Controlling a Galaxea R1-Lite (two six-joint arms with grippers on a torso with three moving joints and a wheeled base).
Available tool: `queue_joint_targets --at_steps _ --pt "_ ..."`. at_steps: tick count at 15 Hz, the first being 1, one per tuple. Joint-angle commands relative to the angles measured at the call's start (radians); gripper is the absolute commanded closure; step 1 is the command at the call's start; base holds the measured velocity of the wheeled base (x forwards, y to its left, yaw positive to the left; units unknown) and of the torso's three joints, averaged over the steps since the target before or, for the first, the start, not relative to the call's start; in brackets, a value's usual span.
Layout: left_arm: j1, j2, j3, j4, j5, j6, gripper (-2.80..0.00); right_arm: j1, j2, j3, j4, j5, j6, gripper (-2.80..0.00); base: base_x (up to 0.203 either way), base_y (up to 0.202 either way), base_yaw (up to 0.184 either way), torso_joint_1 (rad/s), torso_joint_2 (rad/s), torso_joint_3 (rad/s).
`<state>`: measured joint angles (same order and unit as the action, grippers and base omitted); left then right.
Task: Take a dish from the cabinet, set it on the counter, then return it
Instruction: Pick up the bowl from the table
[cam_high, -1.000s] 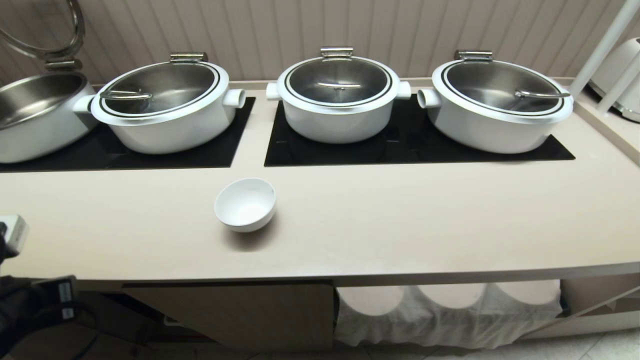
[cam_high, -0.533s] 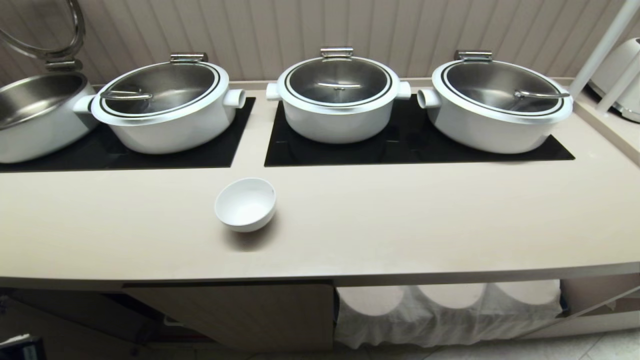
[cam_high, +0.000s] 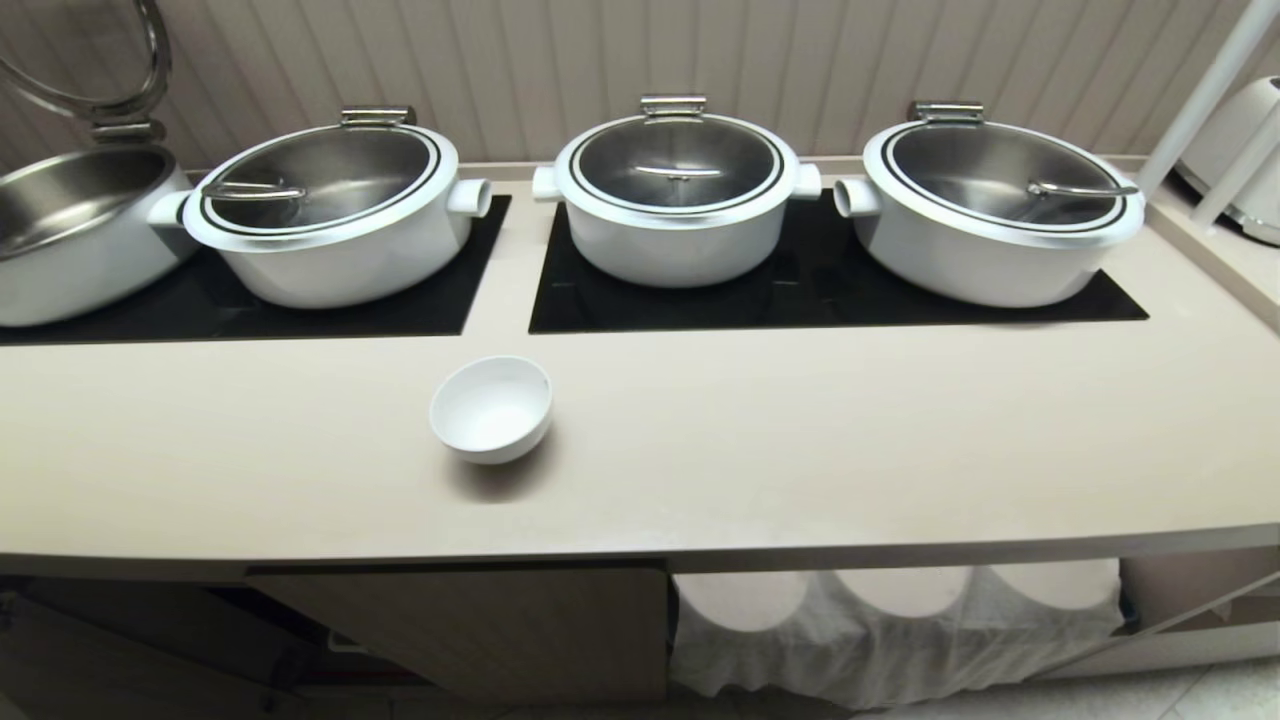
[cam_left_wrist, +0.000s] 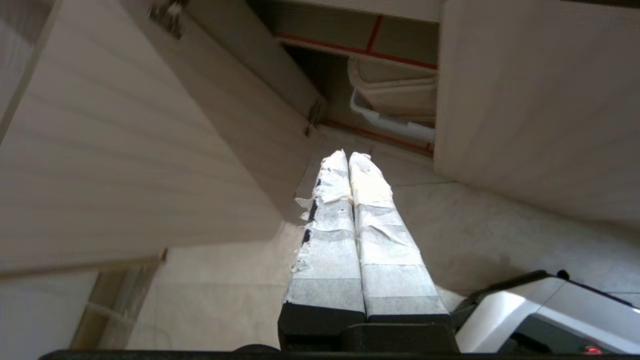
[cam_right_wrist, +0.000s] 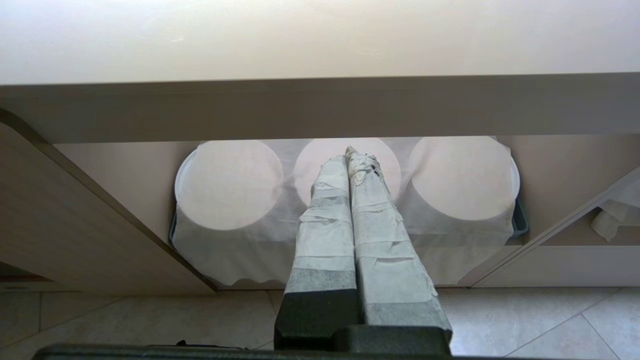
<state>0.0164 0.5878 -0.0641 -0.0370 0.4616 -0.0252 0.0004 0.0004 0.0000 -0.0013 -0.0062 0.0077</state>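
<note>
On the counter (cam_high: 800, 450), at about 7 o'clock from the middle pot (cam_high: 677, 200), your bowl (cam_high: 491, 408) stands upright and alone, clear of the black hob plates (cam_high: 830, 290) and set back from the front edge. So I judge the first half done: the dish is out and set down, and the return to the cabinet (cam_left_wrist: 390, 100) is what remains.

Neither arm shows from the head. Your left claw (cam_left_wrist: 348, 156) hangs low in front of the cabinet with its taped fingers pressed together, holding nothing; the right claw (cam_right_wrist: 349, 152) is likewise closed and empty, parked below the counter facing the cloth-covered stacks (cam_right_wrist: 345, 200).

For the next move you will need to bring the left claw up over the counter's thick front edge, spread the fingers, and come down on the bowl's rim.

Room is generous around the bowl at 3, 6 and 9 o'clock. At 12 o'clock the pots crowd in. Below, the open door (cam_left_wrist: 125, 150) stands close beside the left claw, and the cabinet opening is narrow, with a pale tub (cam_left_wrist: 392, 107) already inside.
</note>
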Motion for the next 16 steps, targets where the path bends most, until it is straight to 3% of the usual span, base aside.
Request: queue_joint_targets --at_steps 1,6,11,16 --pt "0.000 -0.112 0.016 0.000 -0.043 0.044 0.00 0.001 0.000 0.000 0.000 0.000 0.000 0.00 0.000 0.000 0.000 0.000 0.00 0.000" --pt "0.002 -0.288 0.019 0.020 -0.238 0.092 0.00 0.001 0.000 0.000 0.000 0.000 0.000 0.00 0.000 0.000 0.000 0.000 0.00 0.000" --pt "-0.007 -0.466 0.021 0.098 -0.448 0.101 0.00 0.001 0.000 0.000 0.000 0.000 0.000 0.00 0.000 0.000 0.000 0.000 0.00 0.000" --pt "-0.013 -0.588 0.038 0.100 -0.478 0.077 0.00 0.000 0.000 0.000 0.000 0.000 0.000 0.00 0.000 0.000 0.000 0.000 0.00 0.000"
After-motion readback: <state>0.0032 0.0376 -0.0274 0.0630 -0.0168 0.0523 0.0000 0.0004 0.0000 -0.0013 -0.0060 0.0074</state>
